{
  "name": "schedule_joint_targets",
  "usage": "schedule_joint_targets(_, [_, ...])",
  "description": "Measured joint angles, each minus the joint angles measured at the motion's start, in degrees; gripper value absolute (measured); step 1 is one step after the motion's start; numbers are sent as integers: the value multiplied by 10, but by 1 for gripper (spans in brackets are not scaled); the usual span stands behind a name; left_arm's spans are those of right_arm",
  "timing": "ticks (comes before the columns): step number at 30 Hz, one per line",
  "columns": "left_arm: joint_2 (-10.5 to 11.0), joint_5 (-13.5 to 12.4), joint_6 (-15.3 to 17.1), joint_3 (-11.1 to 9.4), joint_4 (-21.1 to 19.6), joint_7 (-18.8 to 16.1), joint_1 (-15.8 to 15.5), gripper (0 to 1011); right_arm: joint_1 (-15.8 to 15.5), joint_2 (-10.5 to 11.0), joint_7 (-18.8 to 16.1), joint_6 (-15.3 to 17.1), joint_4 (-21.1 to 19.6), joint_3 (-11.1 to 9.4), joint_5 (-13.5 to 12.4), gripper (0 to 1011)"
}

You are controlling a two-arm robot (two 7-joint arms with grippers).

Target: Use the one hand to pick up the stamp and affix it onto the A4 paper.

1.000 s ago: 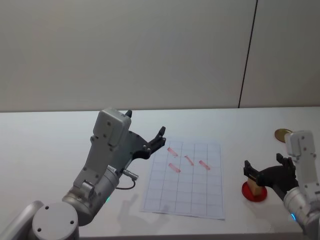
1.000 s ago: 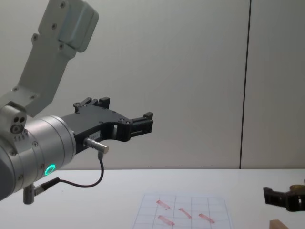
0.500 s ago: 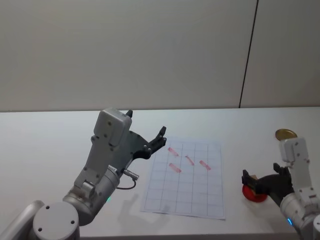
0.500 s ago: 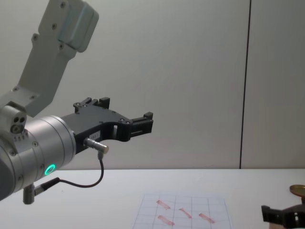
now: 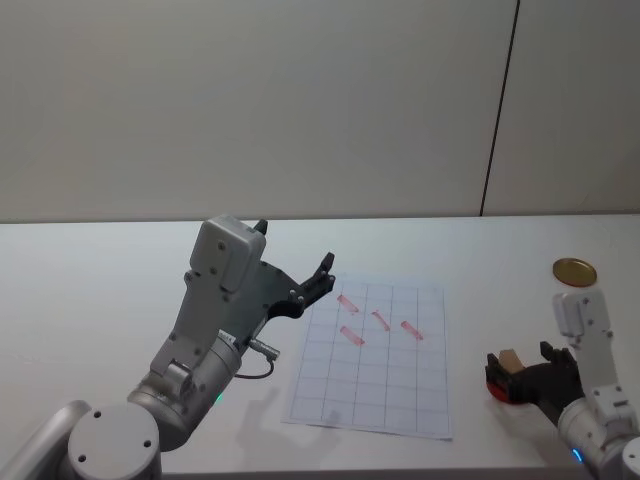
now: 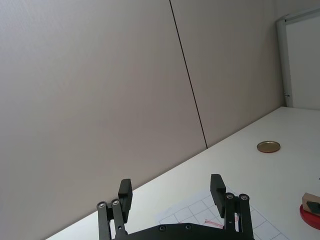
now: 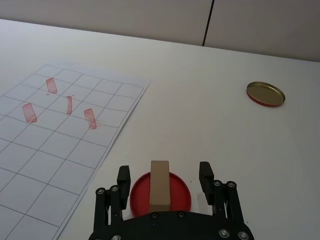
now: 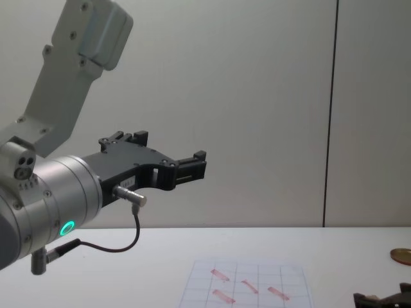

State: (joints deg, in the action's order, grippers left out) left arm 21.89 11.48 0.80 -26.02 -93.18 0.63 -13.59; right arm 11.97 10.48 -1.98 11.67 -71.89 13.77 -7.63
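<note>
The stamp point(image 7: 159, 184), a small tan wooden block, stands upright on a round red ink pad point(image 7: 160, 192) at the table's right side. My right gripper point(image 7: 165, 176) is open and straddles it, one finger on each side with a gap to the block. From the head view the stamp point(image 5: 513, 360) shows between the right gripper's point(image 5: 520, 375) black fingers. The A4 paper point(image 5: 375, 370) lies flat in the middle, gridded, with several red marks near its far edge. My left gripper point(image 5: 322, 275) hangs open in the air above the paper's far left corner.
A round golden lid point(image 5: 574, 270) lies on the table beyond the ink pad, far right. The paper point(image 7: 45, 150) lies to the left of the pad. The left arm's thick silver wrist point(image 8: 58, 199) fills the left of the chest view.
My right gripper has sunk lower, its fingers staying around the stamp on the pad. The left arm has not moved.
</note>
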Motion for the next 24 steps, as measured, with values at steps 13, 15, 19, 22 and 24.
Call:
schedule_joint_targets(13, [0, 0, 0, 0, 0, 0, 0, 993, 0, -2, -4, 1, 11, 1, 6, 510])
schedule_joint_targets(15, [0, 0, 0, 0, 0, 0, 0, 993, 1, -3, -6, 0, 15, 1, 7, 409])
schedule_joint_targets(19, [0, 0, 0, 0, 0, 0, 0, 993, 2, -4, -8, -3, 20, 2, 10, 306])
schedule_joint_targets(22, [0, 0, 0, 0, 0, 0, 0, 993, 3, -5, -8, -4, 23, 2, 11, 225])
schedule_joint_targets(24, [0, 0, 0, 0, 0, 0, 0, 993, 4, -5, -8, -4, 25, 2, 13, 218])
